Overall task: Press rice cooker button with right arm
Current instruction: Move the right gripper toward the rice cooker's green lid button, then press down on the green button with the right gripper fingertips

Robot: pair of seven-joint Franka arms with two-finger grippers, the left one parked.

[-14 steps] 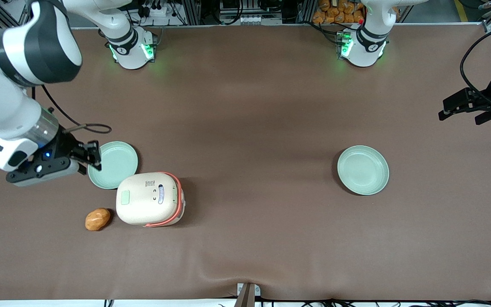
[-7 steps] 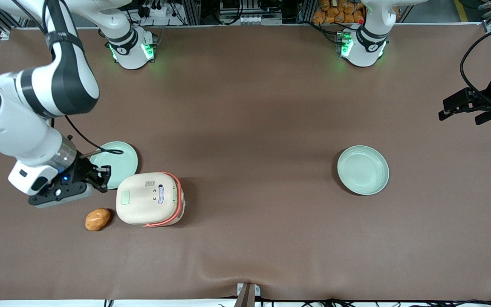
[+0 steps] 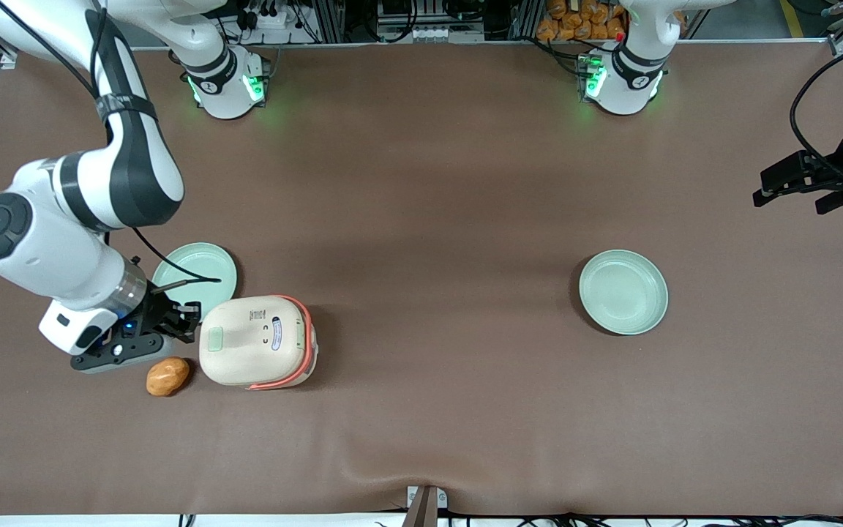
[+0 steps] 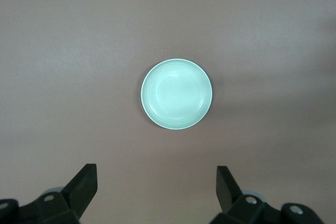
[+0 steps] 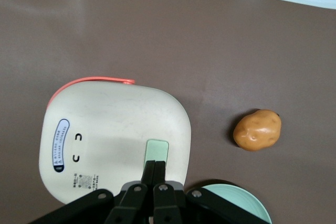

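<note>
— Where, near to far?
— Rice cooker toward working arm's end, nearer front counter edge; button on lid.
— And pincer?
— Pressed together, tips at button's edge, just short. Small advance over lid needed, probably.

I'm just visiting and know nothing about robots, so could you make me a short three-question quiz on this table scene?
1. True or false: the black two-finger gripper has its fingers shut together.
2. What lies on the brown table nearer the front camera than the gripper? A) a brown potato-like lump B) a spoon C) a cup
3. Fill in: the small pale mint-green square button sits flush in the lid of the cream-white rice ____.

Key: 1 true; 2 A; 3 cooker. Two round mint-green plates also lie on the table.
</note>
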